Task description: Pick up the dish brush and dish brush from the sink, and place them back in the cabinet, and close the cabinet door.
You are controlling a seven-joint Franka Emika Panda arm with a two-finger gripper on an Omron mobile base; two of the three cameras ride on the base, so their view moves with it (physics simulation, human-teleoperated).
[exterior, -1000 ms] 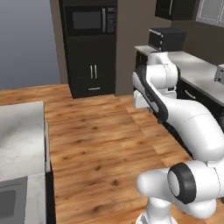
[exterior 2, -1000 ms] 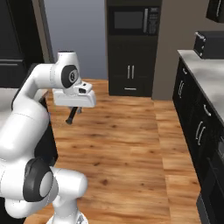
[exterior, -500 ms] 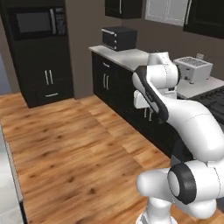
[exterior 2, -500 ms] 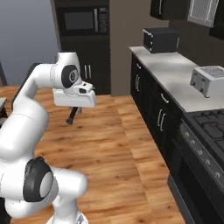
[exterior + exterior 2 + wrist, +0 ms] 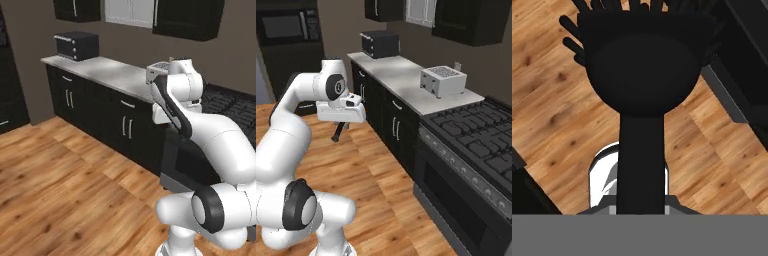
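The jaws are clamped on the handle of the black dish brush (image 5: 643, 75), whose bristled head fills the upper centre of the hand view above wooden floor (image 5: 557, 115). In the right base view, the gripper (image 5: 342, 123) hangs left of centre with the brush (image 5: 338, 131) slanting down beneath it. Over the last second the whole scene has swung: the tall microwave unit has slid out to the left, and a counter (image 5: 406, 80) with a toaster (image 5: 443, 80) and a stove (image 5: 476, 135) now fill the right. That is probably the base turning, carrying the brush toward the cabinet.
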